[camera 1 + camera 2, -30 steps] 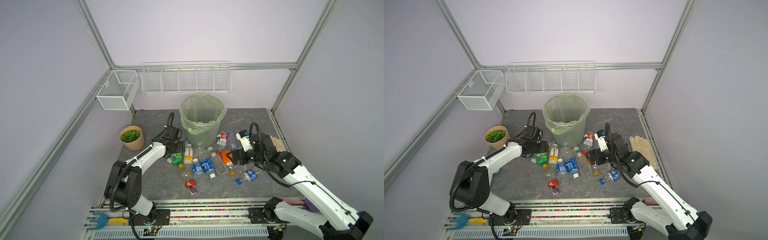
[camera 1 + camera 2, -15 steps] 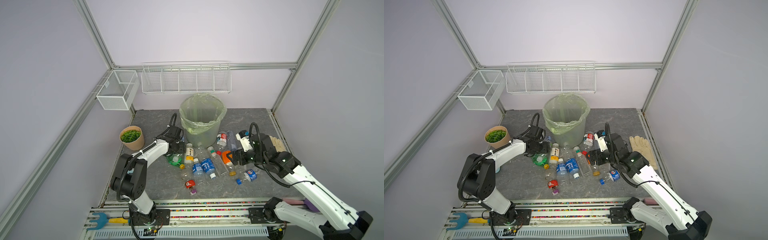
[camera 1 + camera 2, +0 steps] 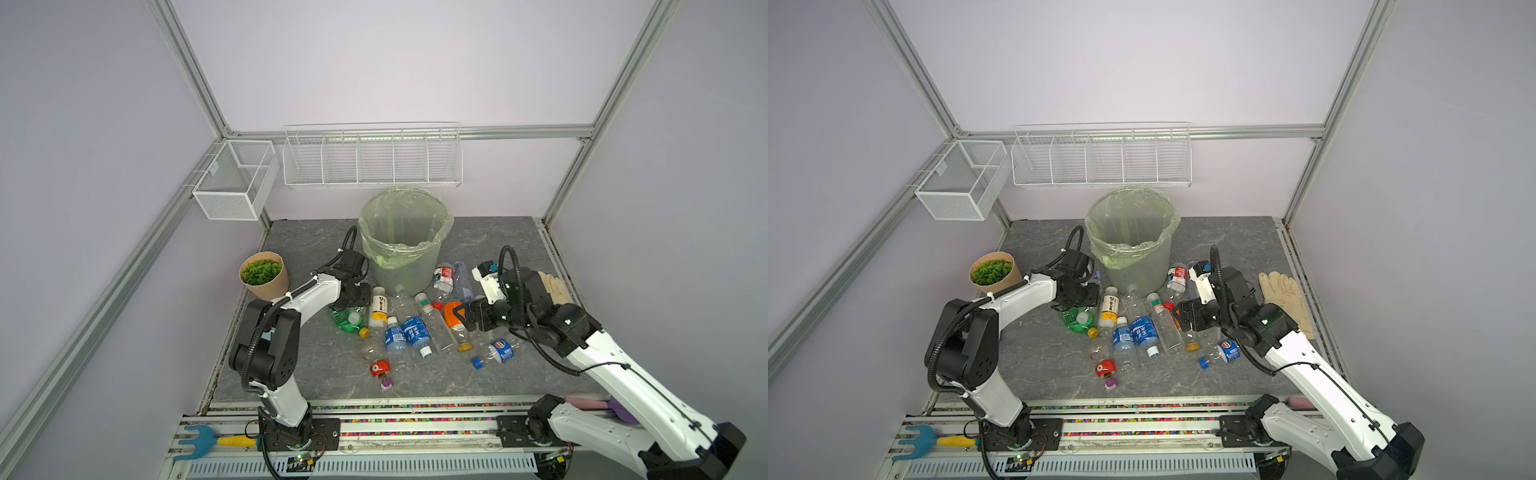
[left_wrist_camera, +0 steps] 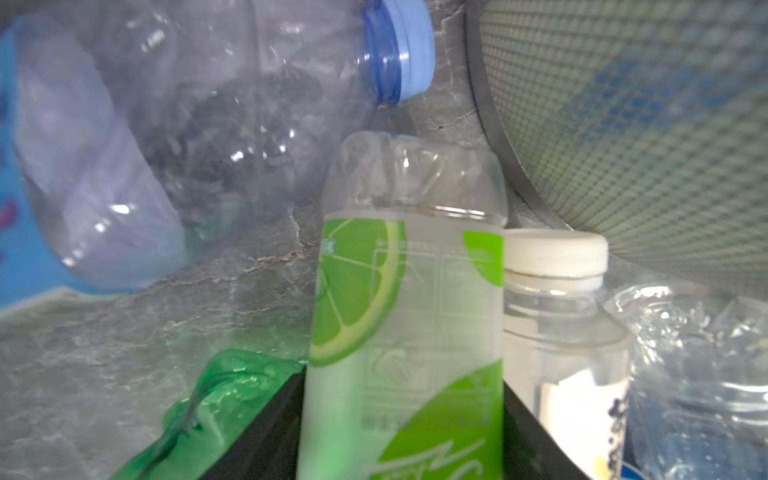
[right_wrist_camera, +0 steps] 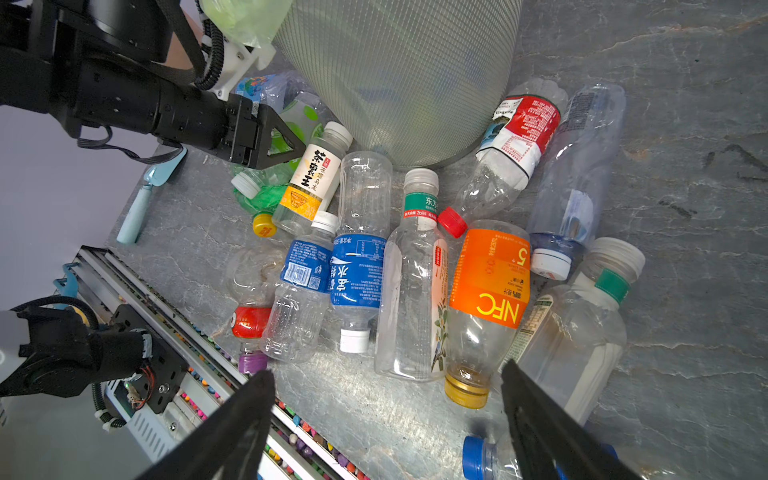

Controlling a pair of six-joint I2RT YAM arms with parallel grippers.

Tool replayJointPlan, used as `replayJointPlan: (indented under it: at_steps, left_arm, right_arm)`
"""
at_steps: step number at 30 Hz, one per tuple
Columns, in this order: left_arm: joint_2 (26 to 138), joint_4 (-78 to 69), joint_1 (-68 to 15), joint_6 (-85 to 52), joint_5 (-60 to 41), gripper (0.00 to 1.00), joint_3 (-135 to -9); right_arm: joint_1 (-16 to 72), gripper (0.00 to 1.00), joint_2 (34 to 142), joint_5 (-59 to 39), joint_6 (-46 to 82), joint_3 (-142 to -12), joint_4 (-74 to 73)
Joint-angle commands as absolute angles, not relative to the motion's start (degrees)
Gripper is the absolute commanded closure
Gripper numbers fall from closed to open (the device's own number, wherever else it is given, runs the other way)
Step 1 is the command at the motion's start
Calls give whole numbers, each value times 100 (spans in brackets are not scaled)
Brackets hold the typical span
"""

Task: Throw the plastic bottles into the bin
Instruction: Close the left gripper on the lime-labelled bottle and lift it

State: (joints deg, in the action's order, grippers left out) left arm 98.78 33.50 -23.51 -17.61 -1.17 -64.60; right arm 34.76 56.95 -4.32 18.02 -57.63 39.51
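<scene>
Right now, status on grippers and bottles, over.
Left gripper closing on lime-label bottle beside bin. Right gripper open over pile. White-capped bottle crowds the grip.

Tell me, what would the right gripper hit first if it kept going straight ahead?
Probably the orange-labelled bottle or the clear bottle beside it: both lie ahead between the jaws of the open right gripper. Depth is unclear.

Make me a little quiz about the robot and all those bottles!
1. True or false: the jaws of the right gripper stand open.
2. Which bottle sits between the jaws of the left gripper? A: an orange-label one. B: the lime-label bottle. C: a red-label one.
3. What colour is the bag lining the bin?
Key: 1 true; 2 B; 3 pale green.
</scene>
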Motion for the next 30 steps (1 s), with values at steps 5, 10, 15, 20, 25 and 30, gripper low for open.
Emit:
replayJointPlan:
  at_steps: [5,10,15,20,25,30]
  left_arm:
    - [9869,3653,-2333,-1705,-122,56,-6648]
    - [9507,3820,-2344,-1723,-92,60,-6737]
    - [8902,4012,-2346,-1758,-61,62,-6852]
    - [8273,4200,-2333,-1731,-87,63,-6990]
    - [7690,4120,-2329,-1670,-51,64,-7057]
    - [7141,4001,-2337,-1722,166,65,-7209]
  right_arm:
    - [3486,12,5552,-369,1872,-5671,3943]
    - [3490,12,5520,-343,1889,-5687,3953]
    - [3483,12,5503,-330,1890,-5687,3947]
    - [3493,12,5494,-318,1898,-5695,3939]
    - [3495,12,5468,-315,1898,-5695,3938]
    - [3494,12,5410,-303,1909,-5696,3962]
